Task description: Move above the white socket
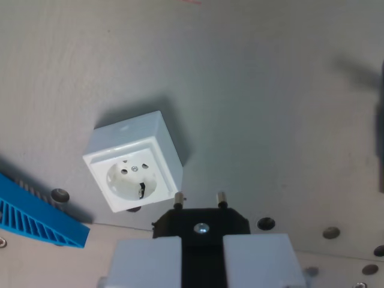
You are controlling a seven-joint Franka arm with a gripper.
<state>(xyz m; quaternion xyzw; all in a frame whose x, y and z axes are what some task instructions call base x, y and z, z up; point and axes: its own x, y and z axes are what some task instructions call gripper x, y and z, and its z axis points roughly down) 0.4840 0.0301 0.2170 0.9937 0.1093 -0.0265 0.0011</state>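
The gripper (202, 255), its pale fingers (147, 261) clamped on a black plug (201, 223), sits at six o'clock, so it should probably ease toward ten o'clock until the pins (221, 197) hang over the white socket (133, 162).

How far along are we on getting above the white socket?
Done: the black plug sits clamped between the gripper fingers, pins forward. In hand: the approach; the white socket lies just ahead, toward the wrist view's left. Left: shift until the pins line up over its holes.
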